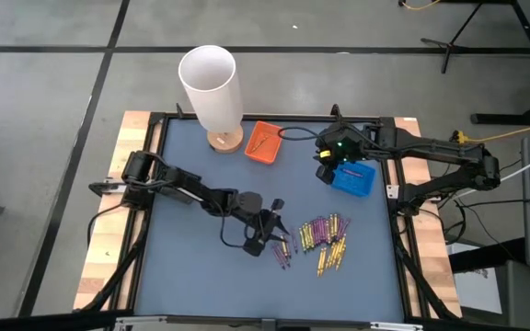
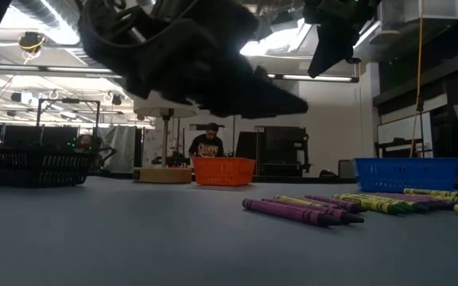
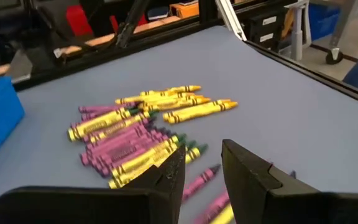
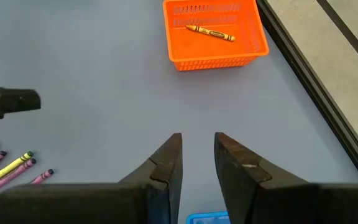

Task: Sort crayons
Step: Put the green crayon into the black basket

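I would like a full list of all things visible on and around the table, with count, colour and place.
crayons: about two dozen, yellow and purple, piled on the mat's near right part
orange tray: one, far middle, holding one yellow crayon
blue tray: one, right side
white cylinder: one, on a round wooden base, far left
person: one, dark clothes, in the room behind
left claw: open, empty, beside the pile
right claw: open, empty, above the blue tray's edge
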Motion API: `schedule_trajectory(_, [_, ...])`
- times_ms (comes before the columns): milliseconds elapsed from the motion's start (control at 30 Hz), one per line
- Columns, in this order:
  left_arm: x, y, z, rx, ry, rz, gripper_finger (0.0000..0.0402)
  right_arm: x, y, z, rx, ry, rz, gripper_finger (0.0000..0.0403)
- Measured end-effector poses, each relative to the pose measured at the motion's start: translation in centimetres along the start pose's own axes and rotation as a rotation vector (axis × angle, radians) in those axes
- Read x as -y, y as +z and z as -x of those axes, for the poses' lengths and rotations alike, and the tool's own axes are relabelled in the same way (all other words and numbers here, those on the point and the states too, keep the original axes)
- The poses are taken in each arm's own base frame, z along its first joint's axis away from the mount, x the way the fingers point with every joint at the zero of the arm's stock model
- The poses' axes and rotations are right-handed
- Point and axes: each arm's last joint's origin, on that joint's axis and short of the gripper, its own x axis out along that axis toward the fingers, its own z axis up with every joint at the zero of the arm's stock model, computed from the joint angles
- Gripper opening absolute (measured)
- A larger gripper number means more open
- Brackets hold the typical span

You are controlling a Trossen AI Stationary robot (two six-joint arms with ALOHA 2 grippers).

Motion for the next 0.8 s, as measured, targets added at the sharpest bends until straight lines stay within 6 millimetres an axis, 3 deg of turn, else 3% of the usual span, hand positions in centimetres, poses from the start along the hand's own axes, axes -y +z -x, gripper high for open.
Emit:
schedule_trajectory(167, [-0.6,1.6,-1.0,0.002,-0.006,-0.052,0.0090,0.0,0.0,0.0,0.000,0.003,0.000,0.0090])
schedule_trajectory(300, [-1.1,1.7,-2.5,-0.023,-0.067,-0.043,0.0090,0.0,0.0,0.0,0.000,0.003,0.000,0.0090])
schedule_trajectory(500, [-2.0,0.9,-3.2,-0.128,-0.128,-0.008,0.0090,0.0,0.0,0.0,0.004,0.006,0.002,0.0090])
schedule_trajectory(800, [-2.7,-0.8,-2.6,-0.269,-0.177,-0.019,0.0090,0.0,0.1,0.0,0.006,0.007,0.002,0.0090])
